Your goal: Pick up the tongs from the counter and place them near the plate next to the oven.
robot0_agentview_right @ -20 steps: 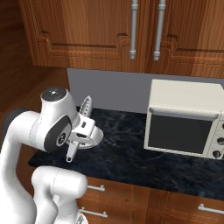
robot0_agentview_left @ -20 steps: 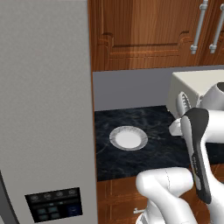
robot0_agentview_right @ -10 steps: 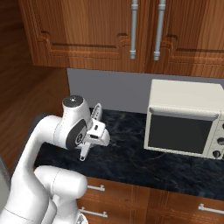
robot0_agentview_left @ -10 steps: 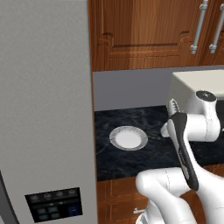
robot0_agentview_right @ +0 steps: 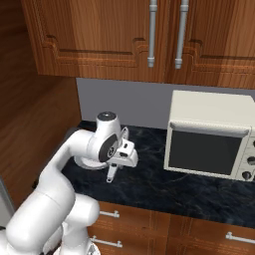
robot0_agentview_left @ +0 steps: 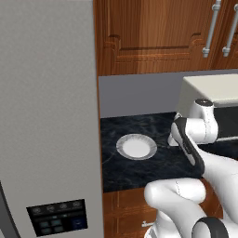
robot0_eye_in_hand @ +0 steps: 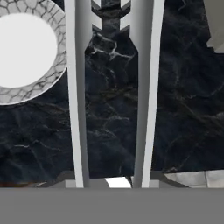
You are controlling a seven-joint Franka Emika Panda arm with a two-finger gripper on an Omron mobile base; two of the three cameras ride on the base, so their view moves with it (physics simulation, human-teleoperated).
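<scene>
Black marbled counter (robot0_agentview_right: 164,191) runs from the grey fridge (robot0_agentview_left: 46,116) to the off-white oven (robot0_agentview_right: 211,137), with the plate (robot0_agentview_left: 136,147) lying between them, nearer the fridge. Over the last second the arm has reached farther out over the counter, so the gripper (robot0_agentview_right: 115,167) now hangs over bare stone just beside the plate's rim, on the oven side. That puts the carry close to its end; judging by this, what remains is to lower and let go.

The tongs (robot0_agentview_right: 112,172) hang from the gripper, about level and pointing toward the back wall with their tip clear of the stone. In the hand view the tongs' (robot0_eye_in_hand: 111,87) two silver arms run straight up the picture with dark counter (robot0_eye_in_hand: 183,113) showing between them, and the plate (robot0_eye_in_hand: 26,50) sits off to one side, one arm crossing its rim in the picture. The fingers are clamped on the tongs' middle.
</scene>
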